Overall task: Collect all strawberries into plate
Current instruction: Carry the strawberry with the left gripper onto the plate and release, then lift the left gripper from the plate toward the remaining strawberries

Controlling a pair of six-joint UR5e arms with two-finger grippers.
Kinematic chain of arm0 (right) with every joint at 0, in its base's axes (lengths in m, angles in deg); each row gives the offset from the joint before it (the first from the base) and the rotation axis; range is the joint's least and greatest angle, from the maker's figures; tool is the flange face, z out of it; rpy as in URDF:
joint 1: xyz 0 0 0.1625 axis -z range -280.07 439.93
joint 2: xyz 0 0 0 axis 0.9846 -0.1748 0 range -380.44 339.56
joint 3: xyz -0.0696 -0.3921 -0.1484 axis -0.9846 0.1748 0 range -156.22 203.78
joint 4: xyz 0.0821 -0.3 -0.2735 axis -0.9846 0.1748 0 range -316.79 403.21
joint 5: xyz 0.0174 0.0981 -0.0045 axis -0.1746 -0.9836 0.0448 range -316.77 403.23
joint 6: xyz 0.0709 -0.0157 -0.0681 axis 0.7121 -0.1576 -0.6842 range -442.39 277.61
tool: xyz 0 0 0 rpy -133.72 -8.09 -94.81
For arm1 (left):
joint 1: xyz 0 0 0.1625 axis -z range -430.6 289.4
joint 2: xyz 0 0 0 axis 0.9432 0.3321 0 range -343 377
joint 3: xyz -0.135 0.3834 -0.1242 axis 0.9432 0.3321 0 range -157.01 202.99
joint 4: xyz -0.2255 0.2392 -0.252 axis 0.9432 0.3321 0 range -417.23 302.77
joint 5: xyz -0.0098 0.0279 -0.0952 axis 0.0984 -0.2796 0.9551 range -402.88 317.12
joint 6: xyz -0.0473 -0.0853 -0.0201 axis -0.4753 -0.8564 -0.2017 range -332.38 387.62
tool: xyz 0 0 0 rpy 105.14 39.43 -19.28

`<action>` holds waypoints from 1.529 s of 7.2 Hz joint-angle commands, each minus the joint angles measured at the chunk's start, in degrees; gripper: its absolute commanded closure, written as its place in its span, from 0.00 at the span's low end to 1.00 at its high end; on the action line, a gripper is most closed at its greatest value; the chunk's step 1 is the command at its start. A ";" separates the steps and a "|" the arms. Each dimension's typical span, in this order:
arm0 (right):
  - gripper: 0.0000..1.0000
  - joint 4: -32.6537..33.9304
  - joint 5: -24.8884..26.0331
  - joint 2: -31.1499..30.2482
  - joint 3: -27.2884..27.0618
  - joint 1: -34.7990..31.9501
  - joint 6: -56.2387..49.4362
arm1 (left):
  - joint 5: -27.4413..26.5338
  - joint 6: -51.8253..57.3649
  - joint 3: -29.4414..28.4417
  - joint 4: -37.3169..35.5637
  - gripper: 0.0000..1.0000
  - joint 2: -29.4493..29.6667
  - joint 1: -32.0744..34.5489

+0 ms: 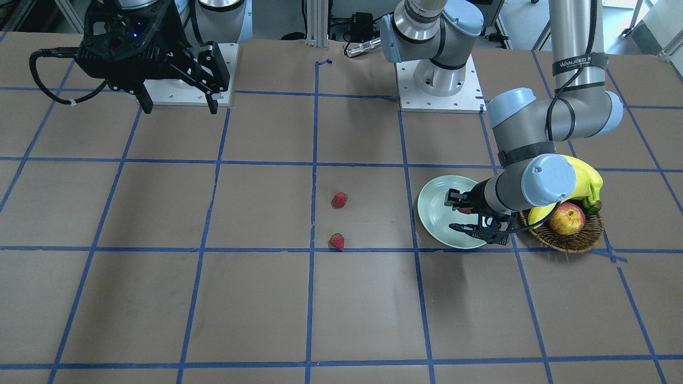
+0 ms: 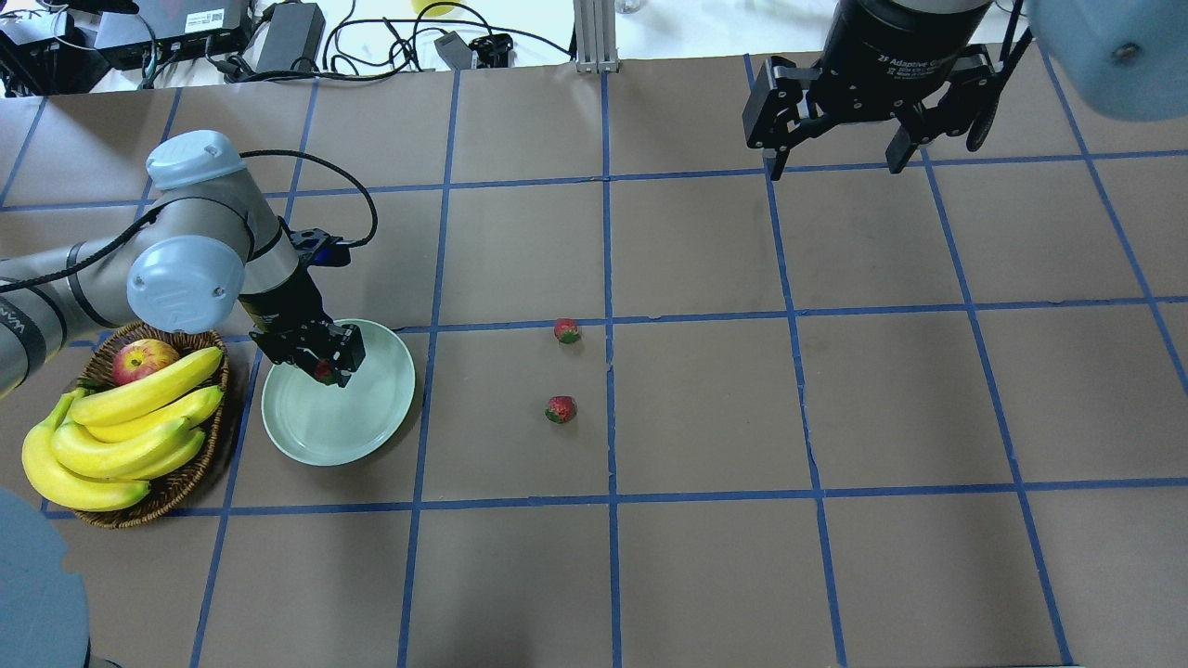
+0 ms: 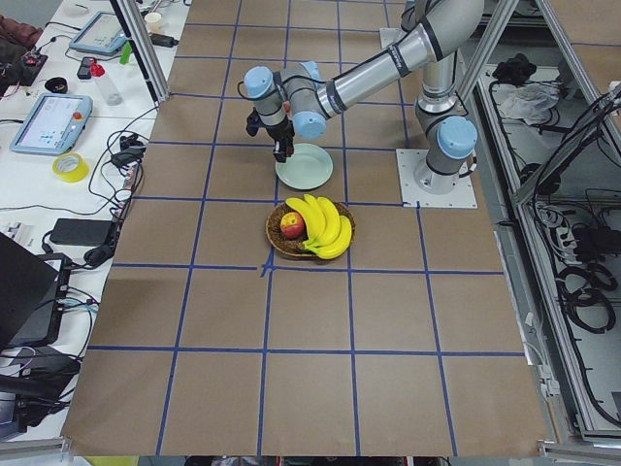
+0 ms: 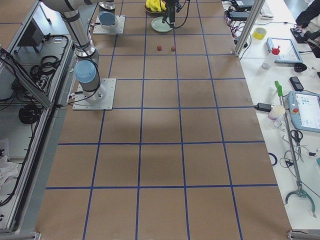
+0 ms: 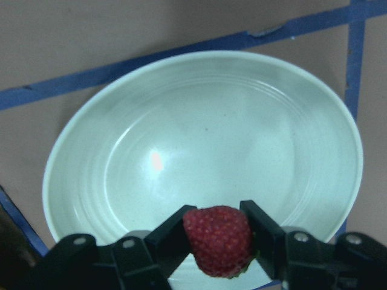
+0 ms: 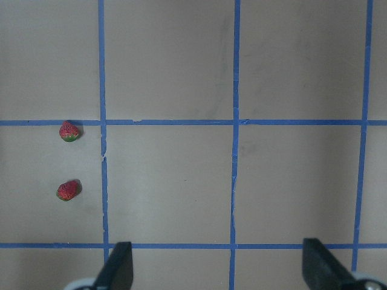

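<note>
My left gripper [image 2: 327, 364] is shut on a red strawberry [image 5: 219, 240] and holds it over the far-left part of the pale mint plate [image 2: 325, 431]. The plate's inside [image 5: 211, 139] is bare in the left wrist view. Two more strawberries [image 2: 566, 330] [image 2: 560, 409] lie on the brown table near the centre line, well to the right of the plate. They also show in the right wrist view [image 6: 69, 130] [image 6: 68, 190]. My right gripper [image 2: 835, 165] is open and empty, high above the right side of the table.
A wicker basket [image 2: 181, 481] with bananas [image 2: 121, 436] and a red-yellow apple [image 2: 144, 360] stands right beside the plate, on its left. Blue tape lines grid the brown table [image 2: 705, 408]. The arm bases [image 1: 440, 98] are at the robot's edge.
</note>
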 commanded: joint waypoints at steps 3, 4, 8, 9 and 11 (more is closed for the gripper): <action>0.00 -0.09 0.00 0.00 0.00 -0.04 0.00 | -0.69 -0.43 -2.15 0.15 0.00 -0.65 0.34; 0.00 0.00 0.00 0.00 0.00 -0.04 0.00 | -0.08 -0.78 -2.42 0.06 0.00 -1.35 1.13; 0.00 0.00 0.00 0.00 0.00 -0.04 0.00 | 10.97 -22.09 -7.52 -6.65 0.00 -0.75 13.69; 0.00 0.00 0.00 0.00 -0.09 -0.04 0.00 | 15.96 -25.62 -7.35 -8.88 0.00 -0.22 15.53; 0.00 0.00 0.00 0.00 0.00 -0.04 0.00 | 18.56 -34.57 -7.26 -14.42 0.00 2.49 18.53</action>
